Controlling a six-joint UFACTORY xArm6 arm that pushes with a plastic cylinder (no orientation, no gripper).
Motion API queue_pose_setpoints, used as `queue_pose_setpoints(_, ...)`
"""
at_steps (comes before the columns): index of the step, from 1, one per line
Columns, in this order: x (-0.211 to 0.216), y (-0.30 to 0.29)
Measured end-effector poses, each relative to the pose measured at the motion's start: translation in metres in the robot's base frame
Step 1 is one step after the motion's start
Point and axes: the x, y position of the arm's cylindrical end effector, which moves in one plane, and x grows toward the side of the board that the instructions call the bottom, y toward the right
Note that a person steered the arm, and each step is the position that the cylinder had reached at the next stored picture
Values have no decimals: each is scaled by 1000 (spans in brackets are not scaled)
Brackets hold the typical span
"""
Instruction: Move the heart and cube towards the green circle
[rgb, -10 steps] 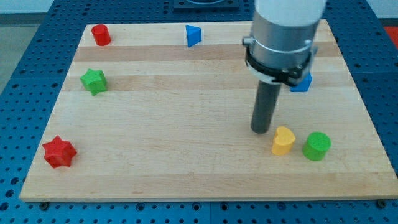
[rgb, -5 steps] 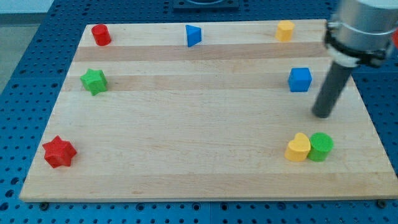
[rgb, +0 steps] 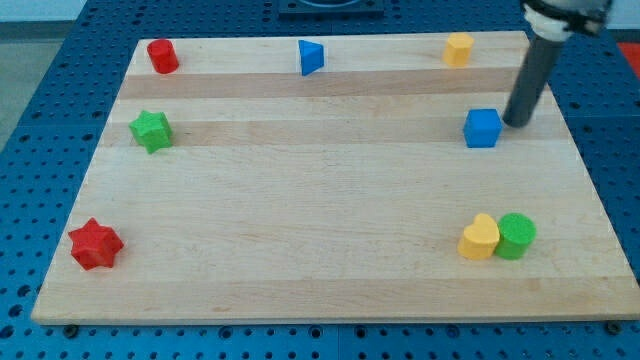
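No gripper here, just my tip (rgb: 517, 123), holding nothing, just right of the blue cube (rgb: 482, 128), upper right on the wooden tabletop (rgb: 300, 200). Green cylinder block (rgb: 517, 236) sits lower right, yellow heart block (rgb: 479, 237) touching it. Cube looks light, rigid, likely slides easily; push its top face. Blue pegboard (rgb: 40, 120) surrounds.

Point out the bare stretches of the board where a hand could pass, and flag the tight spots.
Widest free patch: the middle, bordered by green star, red star, blue cube and yellow heart. Also open: between blue triangle and yellow block. Crowded: heart touching green circle; my tip just right of the cube.
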Motion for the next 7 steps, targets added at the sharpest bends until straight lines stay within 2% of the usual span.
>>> queue_pose_setpoints(1,49,4)
queue_pose_setpoints(2,38,10)
queue_pose_setpoints(3,-33,13)
queue_pose_setpoints(4,-72,-18)
queue_pose_setpoints(5,-58,-58)
queue_pose_setpoints(7,17,-51)
